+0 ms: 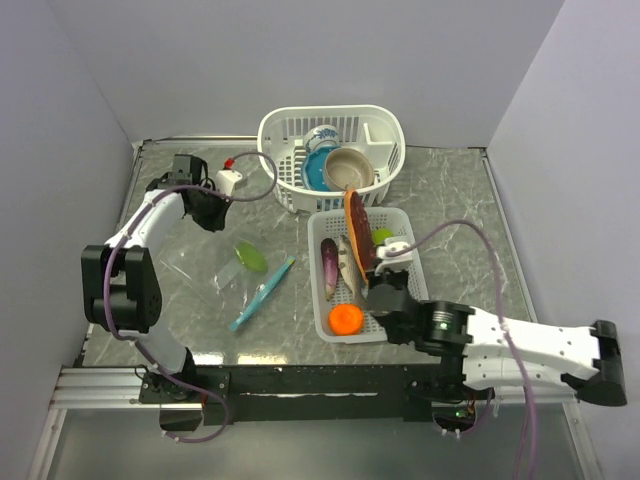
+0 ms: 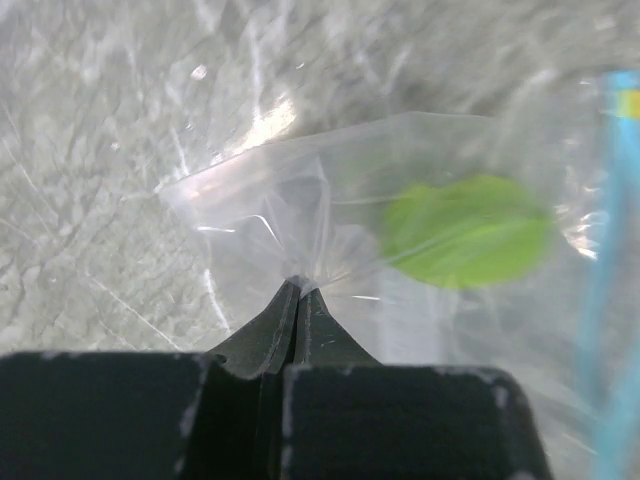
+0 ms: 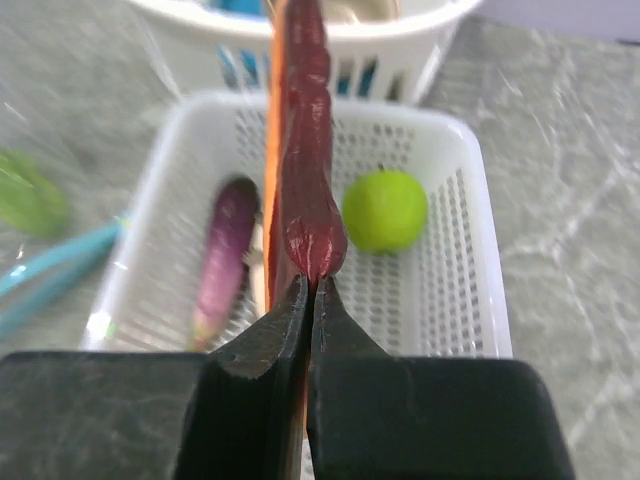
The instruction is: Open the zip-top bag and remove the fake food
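The zip-top bag [image 1: 243, 270] lies on the table left of centre, its teal zip strip [image 1: 262, 293] at the near right. A flat green piece of fake food [image 2: 465, 230] shows inside it. My left gripper [image 2: 298, 284] is shut on a fold of the bag's clear plastic; from above the left gripper [image 1: 215, 220] sits at the bag's far-left side. My right gripper [image 3: 313, 282] is shut on the near end of the long reddish-orange piece [image 3: 303, 150], held on edge over the white tray [image 3: 470, 200]. In the top view the right gripper [image 1: 375, 268] is above the tray.
The tray [image 1: 322, 330] holds a purple aubergine [image 1: 328, 265], an orange ball [image 1: 346, 319], a green round fruit [image 1: 383, 237] and a pale piece. A white basket [image 1: 285, 125] with blue and tan bowls stands behind. A small white object with a red tip [image 1: 229, 177] is near my left arm.
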You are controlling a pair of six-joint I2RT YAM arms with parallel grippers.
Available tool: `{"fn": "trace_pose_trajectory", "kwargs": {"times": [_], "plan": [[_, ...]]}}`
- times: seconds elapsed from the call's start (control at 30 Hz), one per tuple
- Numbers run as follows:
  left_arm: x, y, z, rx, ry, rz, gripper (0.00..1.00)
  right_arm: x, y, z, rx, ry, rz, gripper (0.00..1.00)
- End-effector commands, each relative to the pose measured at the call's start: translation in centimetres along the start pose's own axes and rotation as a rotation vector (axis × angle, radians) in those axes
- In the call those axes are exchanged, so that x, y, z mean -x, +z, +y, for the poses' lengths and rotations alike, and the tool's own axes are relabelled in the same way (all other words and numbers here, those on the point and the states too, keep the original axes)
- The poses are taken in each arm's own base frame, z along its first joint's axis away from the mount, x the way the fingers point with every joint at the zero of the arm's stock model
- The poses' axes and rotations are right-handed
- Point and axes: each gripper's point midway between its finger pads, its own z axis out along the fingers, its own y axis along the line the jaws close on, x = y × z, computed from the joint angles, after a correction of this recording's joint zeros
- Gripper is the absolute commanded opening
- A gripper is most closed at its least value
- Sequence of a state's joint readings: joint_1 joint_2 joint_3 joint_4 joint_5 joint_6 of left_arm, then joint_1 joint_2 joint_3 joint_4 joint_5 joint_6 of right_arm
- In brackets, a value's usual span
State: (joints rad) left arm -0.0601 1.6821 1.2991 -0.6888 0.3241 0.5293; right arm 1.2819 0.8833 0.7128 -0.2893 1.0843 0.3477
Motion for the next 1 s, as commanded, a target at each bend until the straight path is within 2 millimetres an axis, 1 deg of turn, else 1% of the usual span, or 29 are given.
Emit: {"fn": "trace_pose_trajectory", "kwargs": {"times": [0.0,0.03,0.07,0.1,0.13,0.2,0.23,0.27,0.3,0.33,0.37,0.4,0.43,0.47,0.53,0.57,0.6,0.63,0.67,0.73,0.77,0.83,0.87,0.93,0.97], "plan": [[2.1,-2.7,-2.4,-0.100,0.000,-0.071,0.01,-1.5,1.2,0.2,-0.127,-0.020,0.058,0.40],[2.2,-3.1,-2.5,-0.100,0.006,-0.076,0.01,-1.1,1.3,0.5,-0.132,-0.025,0.063,0.59],[2.1,-3.1,-2.7,-0.103,0.008,-0.076,0.01,-1.0,1.5,0.7,-0.147,-0.037,0.063,0.81],[2.0,-3.1,-2.6,-0.095,0.012,-0.078,0.01,-1.2,1.8,1.1,-0.160,-0.068,0.073,1.00],[1.7,-3.1,-2.5,-0.084,0.017,-0.072,0.01,-0.2,1.8,1.4,-0.165,-0.068,0.065,1.00],[1.0,-2.6,-2.5,-0.083,0.017,-0.053,0.01,1.0,1.8,2.1,-0.154,-0.066,0.053,1.00],[0.5,-2.3,-2.4,-0.078,0.017,-0.041,0.01,2.4,1.9,3.0,-0.115,-0.055,0.030,1.00],[-0.2,-1.9,-2.6,-0.081,0.014,-0.028,0.01,3.1,1.8,3.6,-0.076,-0.038,0.017,1.00],[-0.2,-1.6,-2.3,-0.065,0.019,-0.035,0.01,3.9,1.3,5.2,0.046,0.003,0.022,1.00],[-0.4,-1.4,-2.1,-0.052,0.027,-0.034,0.01,5.3,1.2,6.6,0.129,0.025,-0.025,1.00],[-1.6,-0.8,-1.9,-0.033,0.026,-0.006,0.01,6.1,0.8,7.6,0.194,0.054,-0.047,1.00],[-2.0,-0.5,-1.7,-0.020,0.030,0.005,0.01,6.5,0.0,9.7,0.330,0.072,-0.048,1.00],[-2.9,0.5,-1.4,-0.012,0.036,0.021,0.01,7.5,-0.1,10.9,0.380,0.101,-0.084,1.00],[-3.6,0.9,-0.8,0.020,0.038,0.049,0.01,6.7,0.1,12.6,0.419,0.080,-0.063,1.00],[-4.8,2.4,-0.2,0.041,0.039,0.080,0.01,6.5,-0.2,15.6,0.512,0.060,-0.052,1.00],[-5.4,2.9,0.2,0.060,0.037,0.102,0.01,4.6,0.4,17.1,0.525,0.018,-0.017,0.96],[-6.0,3.5,0.4,0.060,0.035,0.120,0.01,4.3,0.5,18.2,0.548,0.015,-0.013,0.93],[-6.3,3.9,0.5,0.068,0.037,0.122,0.01,3.3,0.3,19.4,0.583,0.001,0.002,0.90],[-6.5,4.2,0.9,0.083,0.038,0.130,0.01,1.6,0.7,20.5,0.596,-0.025,0.024,0.82],[-7.1,4.9,1.1,0.087,0.040,0.149,0.01,0.3,1.2,21.8,0.615,-0.031,0.037,0.77],[-7.1,5.1,1.3,0.092,0.042,0.149,0.01,-1.4,1.7,22.6,0.613,-0.061,0.066,0.76],[-7.7,5.5,1.5,0.100,0.049,0.170,0.01,-2.1,2.3,23.5,0.613,-0.077,0.064,0.76],[-7.7,5.6,1.6,0.104,0.050,0.169,0.01,-3.4,2.7,24.0,0.615,-0.098,0.080,0.76],[-8.1,5.8,1.7,0.108,0.058,0.182,0.01,-3.7,3.2,24.8,0.620,-0.114,0.064,0.76],[-8.3,5.9,1.7,0.106,0.059,0.185,0.01,-4.7,3.9,25.1,0.607,-0.137,0.078,0.76]]}}
